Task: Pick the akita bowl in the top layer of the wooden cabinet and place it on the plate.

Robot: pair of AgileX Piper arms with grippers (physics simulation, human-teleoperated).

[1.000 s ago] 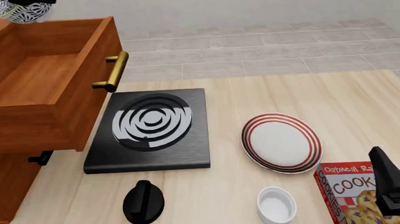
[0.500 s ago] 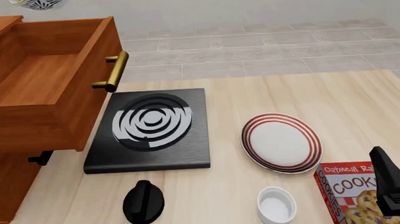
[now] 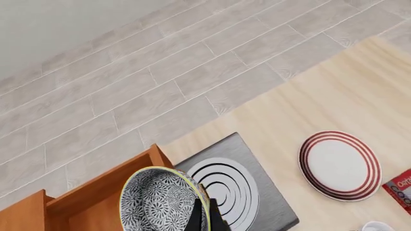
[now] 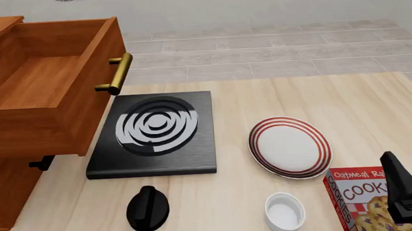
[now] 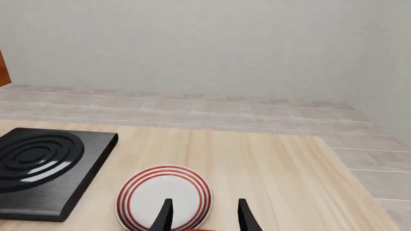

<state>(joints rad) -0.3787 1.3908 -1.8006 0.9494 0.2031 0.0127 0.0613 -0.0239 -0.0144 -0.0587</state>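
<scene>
- Carrying is the step in hand: the left pincer (image 3: 204, 217) is clamped on the rim of the bowl (image 3: 163, 199), its dark fingers pinching the edge, and holds it high in the air.
- Relative to the plate (image 4: 289, 147), the bowl hangs well apart, above the open top drawer (image 4: 45, 76) of the cabinet (image 4: 5, 195); the front view catches only a sliver of it at the upper edge.
- Between bowl and plate lies the black stove (image 4: 152, 133) on the bench (image 4: 218, 199).
- Next, I judge, the bowl must travel across over the stove, stop above the plate's white middle, then come down level before release.
- The right pincer (image 5: 204, 214) stands apart, empty, just beside the plate's near edge, by the cookie box (image 4: 369, 199).
</scene>
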